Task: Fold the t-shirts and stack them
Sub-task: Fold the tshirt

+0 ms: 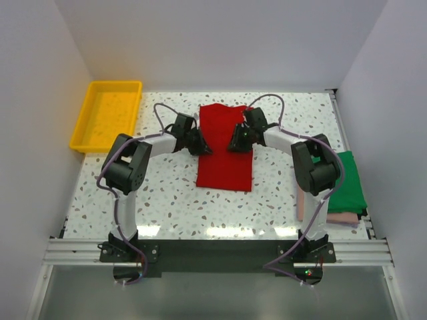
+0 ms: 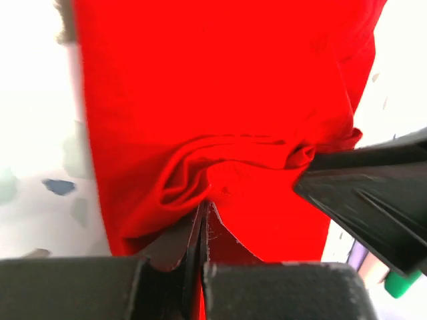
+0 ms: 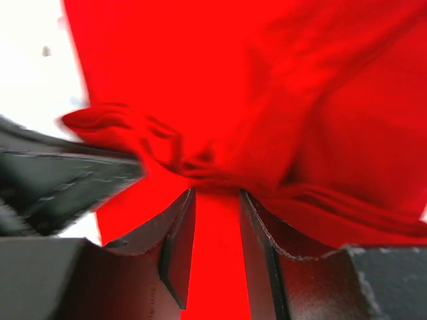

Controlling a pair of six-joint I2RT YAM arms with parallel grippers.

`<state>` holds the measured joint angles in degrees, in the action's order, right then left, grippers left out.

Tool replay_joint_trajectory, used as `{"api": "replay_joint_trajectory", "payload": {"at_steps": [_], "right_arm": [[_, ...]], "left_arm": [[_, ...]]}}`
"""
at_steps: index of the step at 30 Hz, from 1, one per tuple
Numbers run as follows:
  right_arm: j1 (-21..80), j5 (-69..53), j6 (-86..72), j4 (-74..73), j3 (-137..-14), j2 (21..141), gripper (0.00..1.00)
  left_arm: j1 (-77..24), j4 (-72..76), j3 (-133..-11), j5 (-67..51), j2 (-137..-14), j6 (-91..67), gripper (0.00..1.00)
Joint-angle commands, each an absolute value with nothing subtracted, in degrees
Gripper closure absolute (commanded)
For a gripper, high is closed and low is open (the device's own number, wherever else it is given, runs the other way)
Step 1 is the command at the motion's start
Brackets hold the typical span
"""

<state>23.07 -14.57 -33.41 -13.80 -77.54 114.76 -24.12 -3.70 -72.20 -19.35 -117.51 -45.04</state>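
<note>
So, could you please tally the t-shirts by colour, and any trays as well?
red t-shirt: 1
dark green t-shirt: 1
pale pink t-shirt: 1
yellow tray: 1
Total: 4

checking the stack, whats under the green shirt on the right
A pale pink t-shirt shows under the green t-shirt along its near edge; the rest of it is covered.

Left claw (image 1: 202,143), right claw (image 1: 233,141) are apart over red t-shirt (image 1: 225,170).
</note>
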Motion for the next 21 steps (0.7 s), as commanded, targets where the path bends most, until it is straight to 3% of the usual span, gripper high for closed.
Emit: {"api": "replay_joint_trajectory", "payload": {"at_steps": [1,11,21], "right_arm": [[20.6,-17.3,-34.4,-13.4,-78.9,116.2,0.64],[19.5,-14.2,-35.1,-12.7,-75.9,116.0,0.63],[20.7,-7.2,-33.2,-12.7,-74.9,106.4,0.59]], "left_arm": [[-22.1,-0.9,-73.4,-20.0,-118.6,-45.9,0.98],[-21.4,7.5,-66.5,-22.8,-115.4,-49.7,0.97],[-21.4,9.5,-70.4,-26.5,-112.2,-48.5,0.87]]}}
